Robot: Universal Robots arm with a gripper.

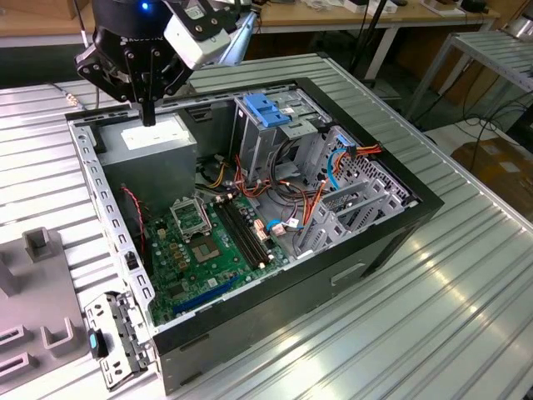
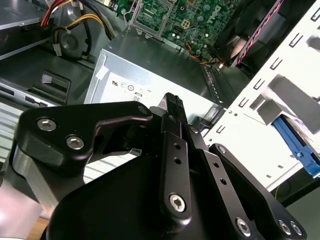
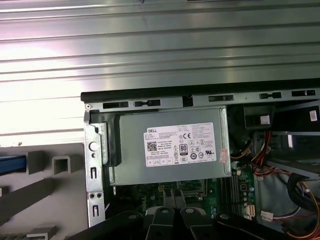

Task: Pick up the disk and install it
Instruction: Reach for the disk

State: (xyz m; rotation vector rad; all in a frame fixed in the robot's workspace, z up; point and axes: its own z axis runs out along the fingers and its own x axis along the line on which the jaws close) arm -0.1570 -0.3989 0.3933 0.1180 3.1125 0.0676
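My gripper [image 1: 148, 115] hangs just above the power-supply box [image 1: 158, 142], fingers pressed together, holding nothing. I believe the disk [image 3: 11, 164] is the blue-edged piece in the grey holder [image 3: 45, 190] outside the computer case [image 1: 416, 207]. If I go lower here, I could strike the box.

Your hand [image 1: 148, 121] hangs just above the grey power-supply box [image 1: 158, 148] in the open computer case [image 1: 350, 267], fingers [image 1: 148, 102] pressed together, pointing down. The case lies on the ribbed worktop [image 1: 441, 325]; a blue bracket [image 1: 265, 110] tops its drive cage [image 1: 250, 154].
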